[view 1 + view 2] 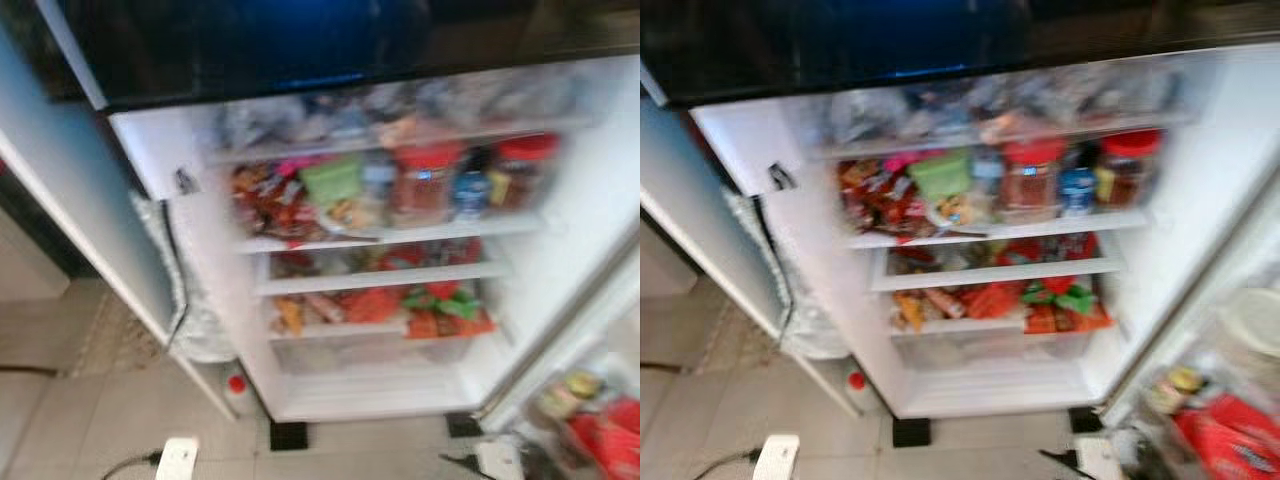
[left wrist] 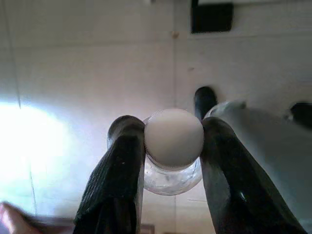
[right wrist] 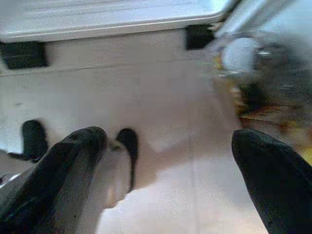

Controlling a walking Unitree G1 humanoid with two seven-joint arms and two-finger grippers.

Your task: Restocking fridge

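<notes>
Nearest to us, our left gripper pinches a clear bottle by its neck, one black finger on each side of the white cap, over the pale tiled floor. Our right gripper hangs with its two fingers spread wide and nothing between them, above the same tiles.

Beyond, the head views are blurred. The fridge stands open before us, its white door swung out on the right. On the floor by its left foot sits a small container with a red cap.

On the lower shelves lie orange, red and green packets. On the shelf above, red-lidded jars stand beside a dark bottle, with a green pack to their left. On the far right, the door rack holds red packets.
</notes>
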